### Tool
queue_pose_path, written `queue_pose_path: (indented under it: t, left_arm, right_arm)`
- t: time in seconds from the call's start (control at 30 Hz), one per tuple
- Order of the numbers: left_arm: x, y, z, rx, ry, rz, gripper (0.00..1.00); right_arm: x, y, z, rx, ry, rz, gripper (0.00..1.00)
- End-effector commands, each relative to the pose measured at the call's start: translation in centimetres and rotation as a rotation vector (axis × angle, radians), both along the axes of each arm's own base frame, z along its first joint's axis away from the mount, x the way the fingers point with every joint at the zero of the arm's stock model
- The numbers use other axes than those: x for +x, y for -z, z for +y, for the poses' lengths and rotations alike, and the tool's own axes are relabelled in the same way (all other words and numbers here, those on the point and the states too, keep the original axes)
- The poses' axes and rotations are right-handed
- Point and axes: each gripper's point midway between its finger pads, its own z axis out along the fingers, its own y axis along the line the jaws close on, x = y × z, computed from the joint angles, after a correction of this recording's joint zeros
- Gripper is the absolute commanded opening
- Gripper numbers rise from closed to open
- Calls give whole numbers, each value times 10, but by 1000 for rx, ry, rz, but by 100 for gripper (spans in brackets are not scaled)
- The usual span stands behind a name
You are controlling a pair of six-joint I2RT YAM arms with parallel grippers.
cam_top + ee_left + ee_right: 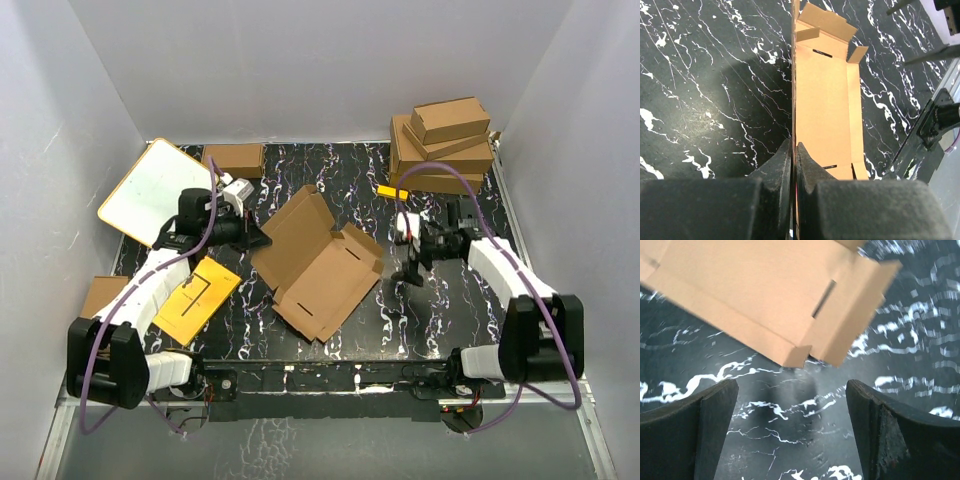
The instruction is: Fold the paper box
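The paper box point(318, 262) is a brown die-cut cardboard sheet lying in the middle of the black marbled table, with its left panel raised upright. My left gripper point(262, 238) is shut on the edge of that raised panel; in the left wrist view point(794, 150) the thin cardboard edge runs between the closed fingers, with the rest of the sheet point(826, 100) beyond. My right gripper point(412, 272) is open and empty, just right of the sheet. In the right wrist view its fingers point(715, 410) stand wide apart over bare table, and a corner of the sheet point(790, 300) lies just ahead.
A stack of folded brown boxes point(442, 146) stands at the back right. A small brown box point(234, 158) and a white board with an orange rim point(152, 190) sit at the back left. A yellow card point(198, 298) lies by my left arm. Another brown piece point(100, 296) lies at the left edge.
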Motion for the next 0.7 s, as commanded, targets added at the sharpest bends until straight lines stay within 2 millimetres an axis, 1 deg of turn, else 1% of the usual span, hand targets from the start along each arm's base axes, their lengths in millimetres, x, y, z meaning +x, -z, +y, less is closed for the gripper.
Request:
queue_pose_path:
  t: [0.0,0.07,0.17,0.27,0.33,0.43,0.53,0.67]
  left_arm:
    - [-2,-11,-5,14,99,-34,0]
    - [2,-10,-5,20,104,-28,0]
    - [8,-8,-6,26,109,-31,0]
    - [14,-2,-7,36,119,-11,0]
    - [16,7,-7,47,124,10,0]
    - [19,14,-7,49,122,18,0]
    - [19,16,-9,38,124,19,0]
    - [19,14,-10,26,129,12,0]
  right_arm:
    - [-50,-15,30,82,-420,-422,98]
    - [-58,-8,40,49,-500,-489,98]
    - [-67,13,51,-27,-612,-501,98]
    - [-69,33,59,-101,-674,-516,99]
    - [-67,41,66,-137,-696,-533,95]
    - [-63,49,70,-173,-705,-531,89]
    - [-60,54,76,-187,-711,-522,81]
    - [-59,60,84,-204,-724,-507,74]
